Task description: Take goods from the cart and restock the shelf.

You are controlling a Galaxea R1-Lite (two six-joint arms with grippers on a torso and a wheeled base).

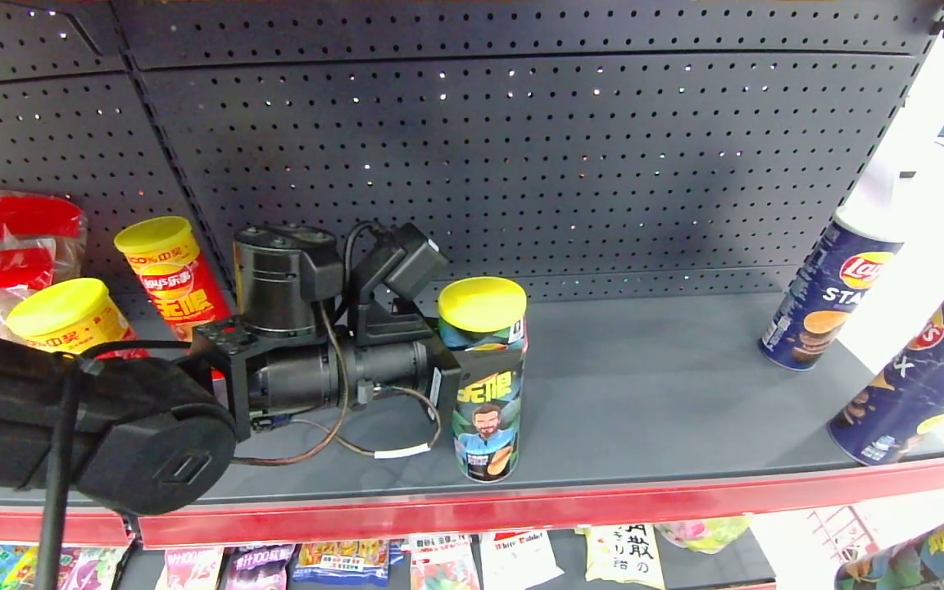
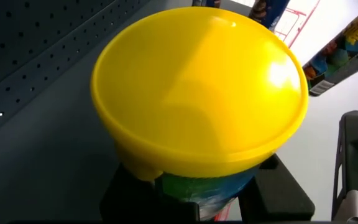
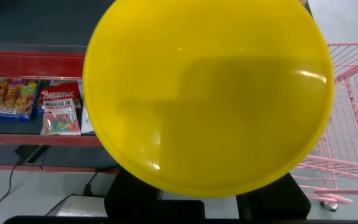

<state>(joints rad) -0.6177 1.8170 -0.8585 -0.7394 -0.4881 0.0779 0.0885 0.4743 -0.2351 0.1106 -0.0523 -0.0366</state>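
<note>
Yellow lid (image 1: 482, 303) caps the green-and-blue chip canister (image 1: 484, 442), the task's item. It stands upright on the grey shelf board (image 1: 644, 385), clamped between the jaws of the left gripper (image 1: 472, 378). The jaws close on its upper body from either side, just beneath the lid. In the left wrist view the black fingers (image 2: 278, 196) press against the can wall.

Behind these jaws, on the arm's side, stand two red chip canisters (image 1: 173, 279) with yellow lids, in front of a perforated back panel (image 1: 521, 164). Ahead of the jaws and well apart from them, two dark blue chip canisters (image 1: 828, 303) sit near the shelf's end.

The right gripper (image 3: 204, 208) is closed on a second canister (image 3: 207, 93), of which the yellow top is seen; a black finger (image 3: 135, 199) flanks it on each side. Beyond these jaws lie a pink wire cart (image 3: 353, 124) and a red shelf rail (image 3: 30, 62).
</note>
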